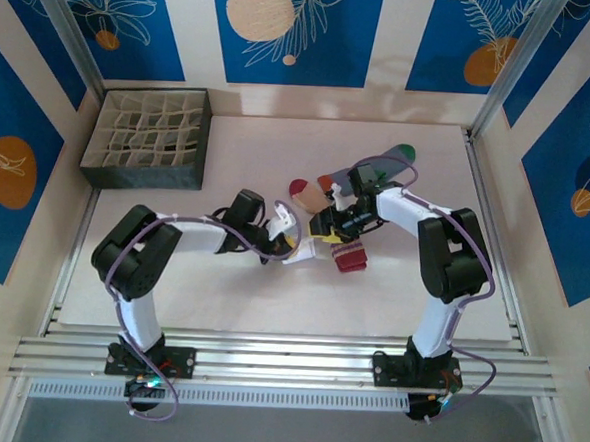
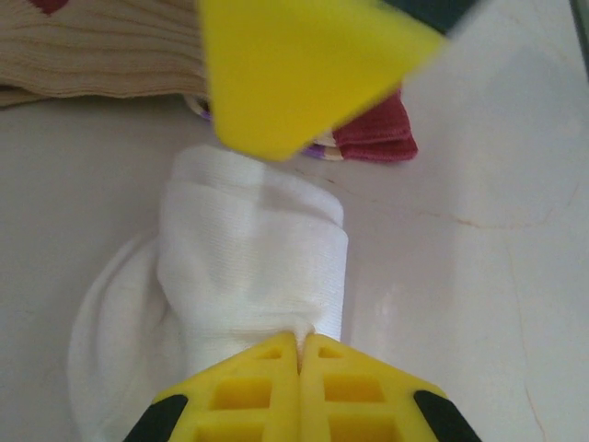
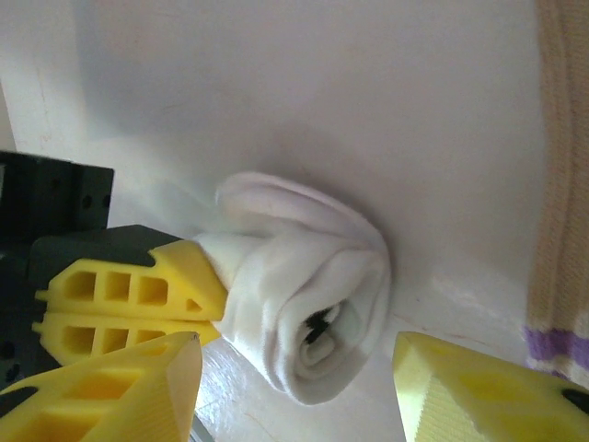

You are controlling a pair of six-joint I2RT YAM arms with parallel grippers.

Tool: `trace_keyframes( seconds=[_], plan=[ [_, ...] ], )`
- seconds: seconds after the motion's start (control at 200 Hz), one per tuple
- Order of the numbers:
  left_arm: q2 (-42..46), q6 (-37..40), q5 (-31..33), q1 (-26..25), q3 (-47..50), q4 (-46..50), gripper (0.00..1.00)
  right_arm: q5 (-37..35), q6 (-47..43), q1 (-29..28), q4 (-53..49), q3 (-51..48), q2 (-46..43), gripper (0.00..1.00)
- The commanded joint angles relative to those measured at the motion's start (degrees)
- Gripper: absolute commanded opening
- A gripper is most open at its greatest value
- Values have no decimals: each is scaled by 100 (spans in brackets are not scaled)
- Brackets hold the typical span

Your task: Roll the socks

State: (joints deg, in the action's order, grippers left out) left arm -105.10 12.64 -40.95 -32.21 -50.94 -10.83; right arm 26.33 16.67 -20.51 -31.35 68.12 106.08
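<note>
left hand point(image 2: 299, 354) is clamped shut on the rolled white sock point(image 2: 253, 267) at bottom centre, right hand point(image 3: 294, 348) open and empty either side of it, so tuck the loose end in snugly.

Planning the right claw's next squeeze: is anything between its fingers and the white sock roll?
Yes, the left claw's shut tips, on one side. The white sock roll sits inside the open right claw; the left claw, shut on the roll's edge, lies close beside one finger.

Top view looks down; wrist views (close) share white sock point(image 2: 253, 262).
</note>
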Motion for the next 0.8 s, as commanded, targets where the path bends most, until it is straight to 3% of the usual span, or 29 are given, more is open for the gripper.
trace_keyframes(
  seconds=[0.0, 0.23, 0.325, 0.535, 0.795],
  plan=[
    [-428, -588, -230, 188, -252, 622, 0, 253, 80, -106, 165, 36, 199, 57],
    [-896, -1124, 59, 380, -540, 801, 0, 20, 99, -269, 51, 320, 645, 56],
    [-912, -1141, 120, 384, -514, 733, 0, -182, 135, -300, -146, 513, 872, 51],
    [-560, -706, 156, 332, -212, 363, 18, -577, 192, -390, -695, 929, 1347, 28],
    [698, 618, 919, -69, 663, -445, 37, -794, 100, -447, -1137, 1113, 1529, 23]
  ],
)
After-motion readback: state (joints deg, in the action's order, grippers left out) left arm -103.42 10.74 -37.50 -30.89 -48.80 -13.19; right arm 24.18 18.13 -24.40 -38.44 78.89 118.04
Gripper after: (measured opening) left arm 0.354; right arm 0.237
